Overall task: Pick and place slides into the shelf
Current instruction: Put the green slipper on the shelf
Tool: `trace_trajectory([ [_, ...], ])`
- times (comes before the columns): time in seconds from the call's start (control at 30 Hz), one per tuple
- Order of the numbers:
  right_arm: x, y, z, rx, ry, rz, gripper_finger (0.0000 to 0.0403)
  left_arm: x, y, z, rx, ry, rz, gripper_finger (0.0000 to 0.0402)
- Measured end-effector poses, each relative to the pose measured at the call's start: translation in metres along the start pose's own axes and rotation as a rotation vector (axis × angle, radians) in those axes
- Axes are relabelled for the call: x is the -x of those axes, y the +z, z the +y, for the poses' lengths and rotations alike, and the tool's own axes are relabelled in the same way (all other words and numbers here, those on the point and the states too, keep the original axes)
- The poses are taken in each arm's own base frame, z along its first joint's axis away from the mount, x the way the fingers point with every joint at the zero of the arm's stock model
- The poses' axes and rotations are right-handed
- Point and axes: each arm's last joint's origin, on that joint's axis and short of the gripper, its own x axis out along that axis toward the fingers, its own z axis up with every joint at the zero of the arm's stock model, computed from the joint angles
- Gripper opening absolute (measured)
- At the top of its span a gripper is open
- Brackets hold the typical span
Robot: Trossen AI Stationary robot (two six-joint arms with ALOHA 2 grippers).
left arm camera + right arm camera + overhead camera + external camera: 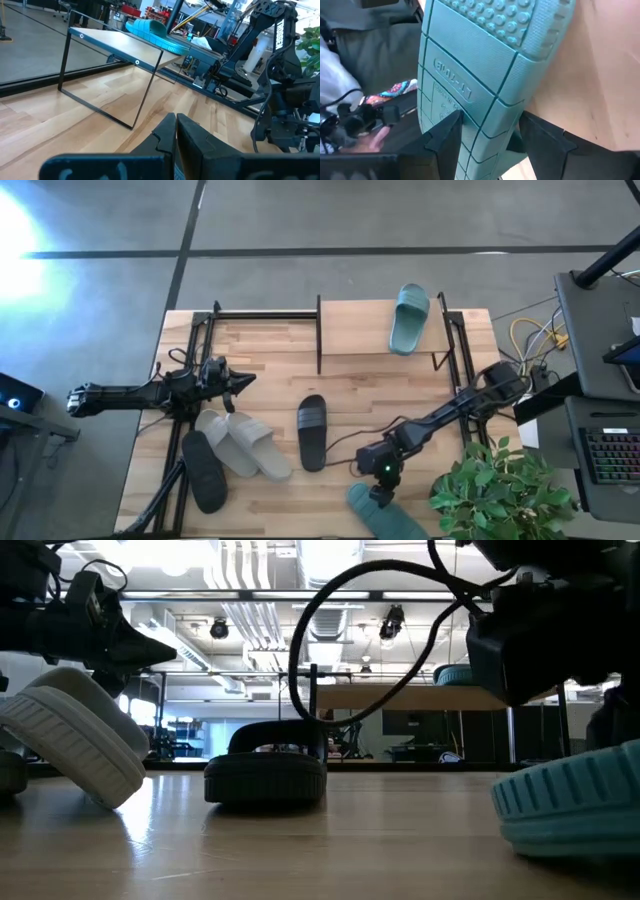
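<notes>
One teal slide (pixel 385 515) lies at the bottom edge of the high view, partly overhanging the surface (pixel 270 340), and that is the main risk: the right end effector (pixel 487 137) straddles its ribbed sole with fingers spread and not yet closed, so a shallow or off-centre pinch could tip the slide off the edge. Its mate (pixel 409 318) already rests on the shelf (pixel 355 330) at upper centre. Grey slides (pixel 243 442) and one black slide (pixel 312 432) wait at lower left, the other black slide at the centre. The left end effector (pixel 175 131), fingers pressed together and empty, hangs at mid left near them.
</notes>
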Motion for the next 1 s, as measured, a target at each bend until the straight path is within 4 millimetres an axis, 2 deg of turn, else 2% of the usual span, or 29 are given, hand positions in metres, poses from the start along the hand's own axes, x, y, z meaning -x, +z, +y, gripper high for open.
trace_trajectory([
  [0.2, -0.011, 0.006, -0.001, 0.047, 0.069, 0.047, 0.0173, 0.000, 0.000, 0.000, 0.000, 0.001, -0.001, 0.0000],
  [0.43, -0.012, 0.007, 0.001, 0.092, 0.073, 0.020, 0.0074, 0.000, 0.000, 0.000, 0.000, 0.000, -0.001, 0.0000],
  [0.57, -0.006, 0.008, 0.005, 0.089, 0.068, -0.012, 0.0063, -0.001, 0.000, 0.000, 0.000, 0.001, 0.000, 0.0000],
  [0.77, 0.022, 0.012, 0.028, 0.133, 0.025, -0.200, 0.0058, -0.001, 0.000, 0.000, 0.000, 0.001, 0.002, 0.0000],
  [1.0, 0.078, 0.018, 0.058, 0.211, -0.218, -0.451, 0.0058, -0.001, 0.000, 0.000, 0.000, 0.001, -0.002, 0.0000],
])
